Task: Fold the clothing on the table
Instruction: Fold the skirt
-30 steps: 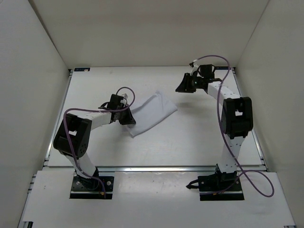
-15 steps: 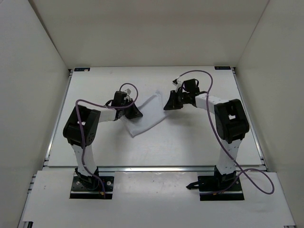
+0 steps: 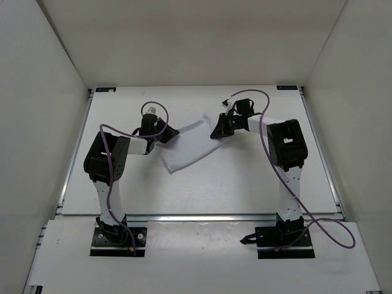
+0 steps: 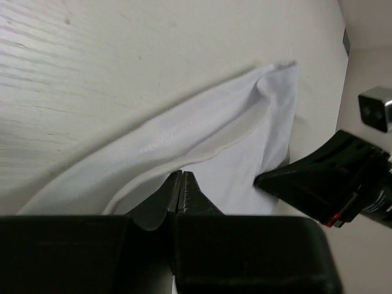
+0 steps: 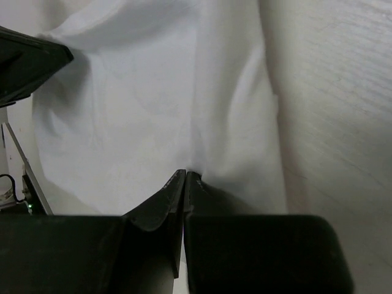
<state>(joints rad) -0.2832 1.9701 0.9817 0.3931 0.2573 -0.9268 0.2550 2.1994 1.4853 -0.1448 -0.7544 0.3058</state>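
The clothing [image 3: 187, 146] is a small white fabric piece lying slantwise on the table [image 3: 245, 184], a little back of the middle. My left gripper [image 3: 166, 136] sits at its left end, and in the left wrist view its jaws [image 4: 182, 175] are shut on a folded edge of the clothing [image 4: 233, 122]. At the right end is my right gripper [image 3: 218, 131]. Its jaws [image 5: 185, 175] are pressed together, with the clothing [image 5: 159, 104] puckered at their tips. The two grippers face each other across the fabric. The right gripper [image 4: 331, 177] also shows in the left wrist view.
White walls [image 3: 55, 92] close in the table on three sides. A metal rail [image 3: 202, 217] runs along the near edge, in front of both arm bases. Purple cables [image 3: 275, 116] loop off the arms.
The right arm has swung left from the back right to the clothing's right end and shut its jaws there. The left gripper has shifted up along the left end, tightening its grip.
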